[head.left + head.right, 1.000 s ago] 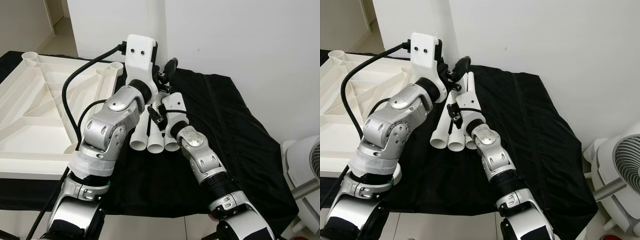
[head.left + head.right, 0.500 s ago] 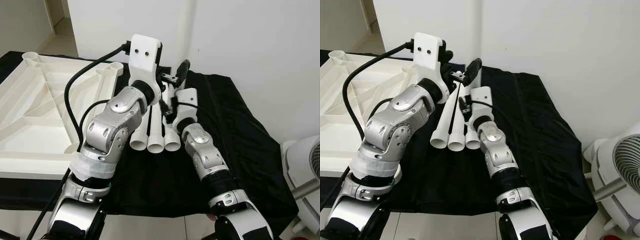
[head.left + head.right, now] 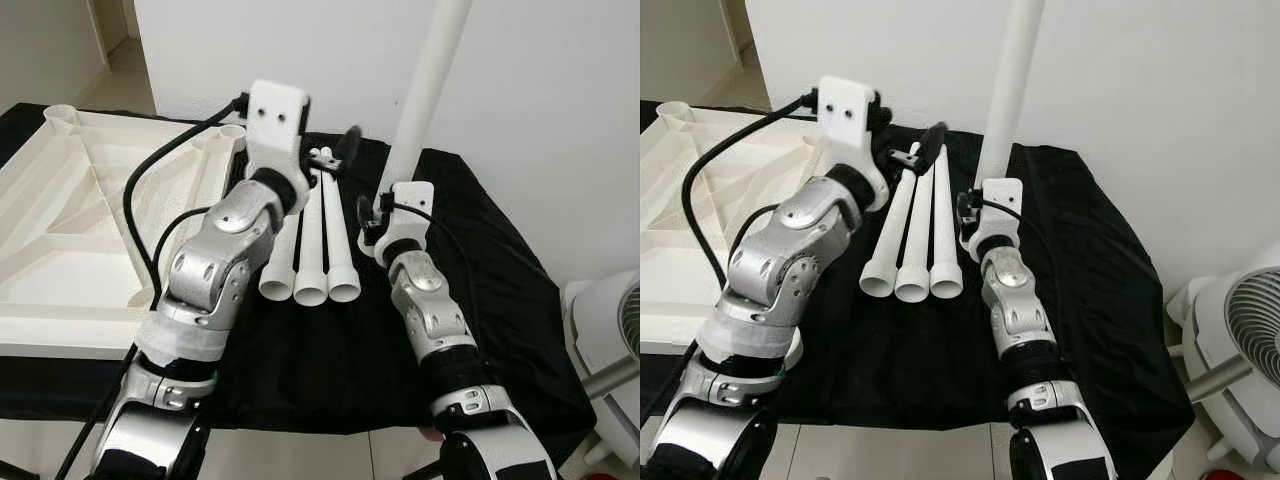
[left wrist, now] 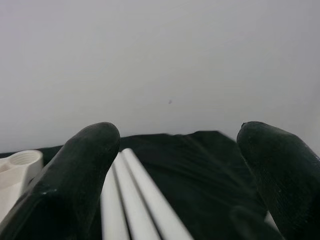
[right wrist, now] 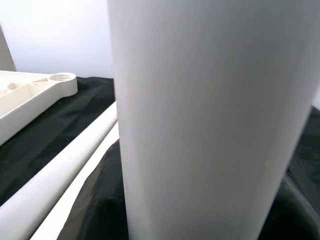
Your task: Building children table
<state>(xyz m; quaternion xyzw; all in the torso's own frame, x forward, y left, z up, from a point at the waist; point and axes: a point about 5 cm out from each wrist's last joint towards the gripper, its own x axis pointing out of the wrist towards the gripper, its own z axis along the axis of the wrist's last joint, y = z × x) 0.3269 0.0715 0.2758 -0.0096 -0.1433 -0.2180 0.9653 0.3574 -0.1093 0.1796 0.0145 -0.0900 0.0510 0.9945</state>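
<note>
**Leg 1 lifted; none fitted yet**

Your right gripper (image 3: 385, 205) is clamped on one leg (image 3: 425, 85), held nearly upright, right of the three legs (image 3: 312, 240) lying on the black cloth (image 3: 470, 260). The upturned tabletop (image 3: 80, 230) lies left of them, sockets empty: four legs to fit.

Left wrist view shows your left gripper (image 4: 180, 175) spread wide and empty, over the three legs' far ends.

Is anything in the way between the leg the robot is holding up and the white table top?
Yes. The right hand holds the leg upright. Between it and the upturned table top lie three more legs, with the left arm reaching over them.
</note>
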